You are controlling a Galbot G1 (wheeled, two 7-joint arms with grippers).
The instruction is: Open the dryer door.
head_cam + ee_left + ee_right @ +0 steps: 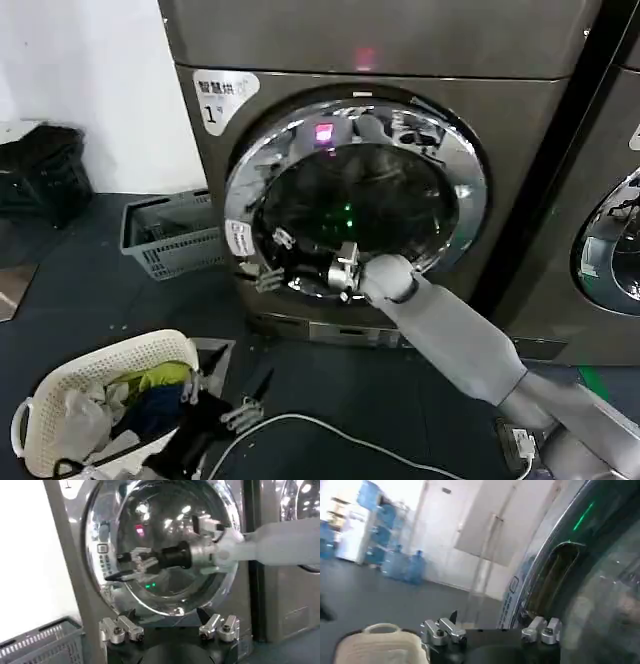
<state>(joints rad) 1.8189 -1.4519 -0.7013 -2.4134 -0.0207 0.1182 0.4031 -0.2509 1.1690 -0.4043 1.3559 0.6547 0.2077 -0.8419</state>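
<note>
Floor: dark; grey crate beside dryer, white laundry basket nearer.
Right gripper: fingers apart, at dryer door lower-left rim.
Left gripper: fingers apart, facing door.

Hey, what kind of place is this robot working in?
Probably a laundry room or laundromat: the dryer marked "1" stands beside a second machine, with a grey crate and a white laundry basket of clothes on the floor.

Grey crate; white laundry basket; cable
</note>
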